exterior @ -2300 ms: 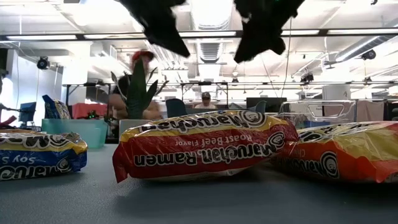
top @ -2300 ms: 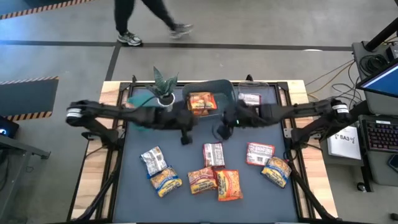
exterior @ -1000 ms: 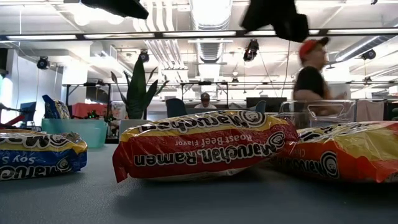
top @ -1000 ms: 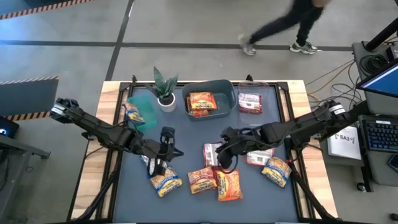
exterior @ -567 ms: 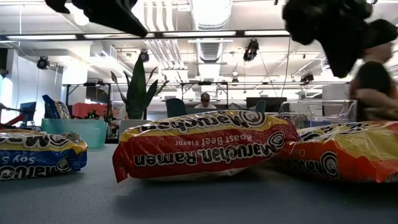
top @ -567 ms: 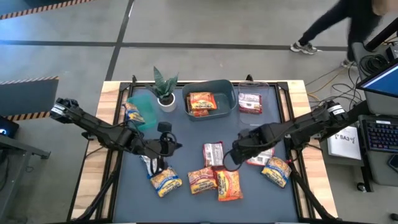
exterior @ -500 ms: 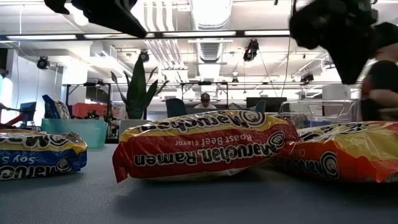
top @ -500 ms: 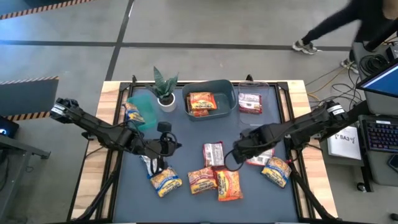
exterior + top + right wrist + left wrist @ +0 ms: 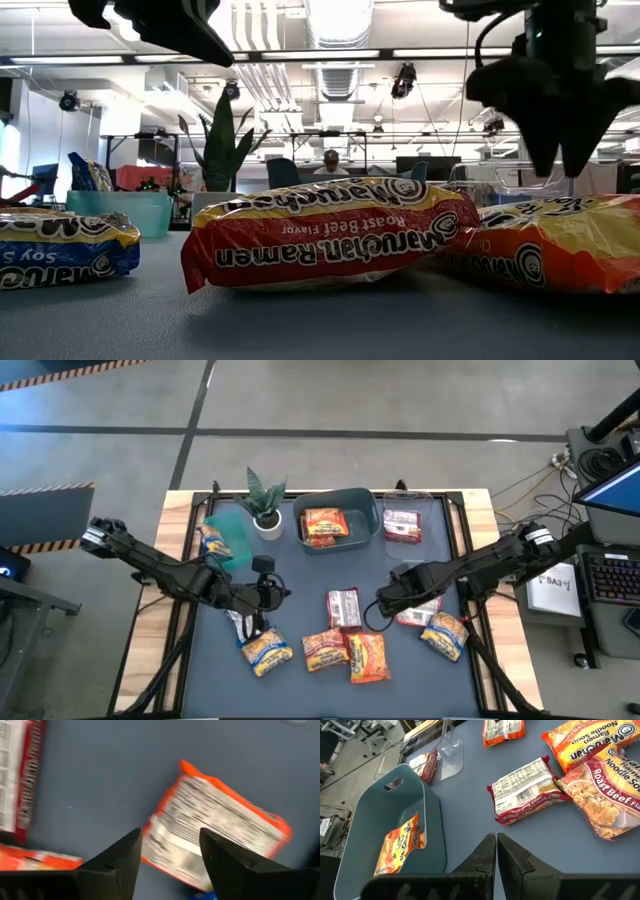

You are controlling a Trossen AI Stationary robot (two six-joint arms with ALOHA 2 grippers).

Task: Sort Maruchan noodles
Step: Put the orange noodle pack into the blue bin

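High view: 7 noodle packets [image 9: 343, 609] lie loose on the desk [image 9: 300, 575]; the right tool [image 9: 385, 603] hangs beside an orange-edged packet [image 9: 415, 611]. Low view: room and a seated person [image 9: 331, 161]. Left wrist view: left tool [image 9: 496, 851], fingers together, empty, above the desk. Right wrist view: right tool [image 9: 170, 852], fingers apart, the orange-edged packet [image 9: 215, 837] directly below.

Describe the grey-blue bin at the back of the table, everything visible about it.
The grey-blue plastic bin is a rounded rectangular tub with smooth, fairly tall walls and a cut-out handle slot in one end. It stands upright at the middle of the table's far edge, between the potted green plant and a clear tray. Two orange-yellow crinkly noodle packets lie inside, one partly on top of the other.
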